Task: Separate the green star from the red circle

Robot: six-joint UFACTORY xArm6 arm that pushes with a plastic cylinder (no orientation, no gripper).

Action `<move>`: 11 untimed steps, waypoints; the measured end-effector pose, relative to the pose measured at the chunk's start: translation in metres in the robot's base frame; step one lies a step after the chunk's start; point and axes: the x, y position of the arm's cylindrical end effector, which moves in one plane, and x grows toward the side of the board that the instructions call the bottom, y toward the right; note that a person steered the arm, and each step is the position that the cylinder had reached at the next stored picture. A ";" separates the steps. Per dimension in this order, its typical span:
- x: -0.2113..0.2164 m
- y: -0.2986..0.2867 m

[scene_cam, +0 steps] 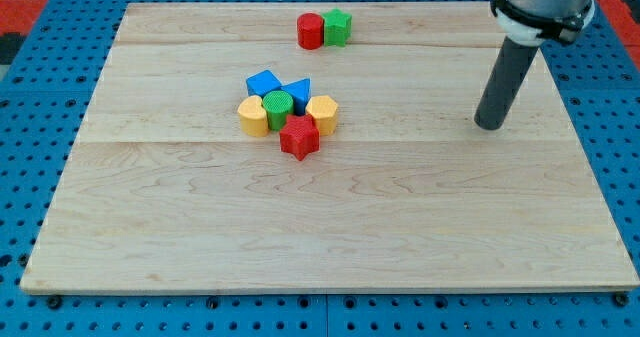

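Note:
The green star [338,25] sits near the view's top, touching the right side of the red circle [310,31]. My tip [489,125] rests on the board at the view's right, well to the right of and below this pair, apart from every block. The rod rises from the tip to the arm at the view's top right.
A cluster sits at the board's middle: a blue cube [263,83], a blue triangle [297,92], a green circle [278,106], a yellow block [253,116], a yellow hexagon [322,113] and a red star [299,137]. The wooden board [330,227] lies on a blue pegboard.

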 end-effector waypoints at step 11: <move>-0.170 -0.132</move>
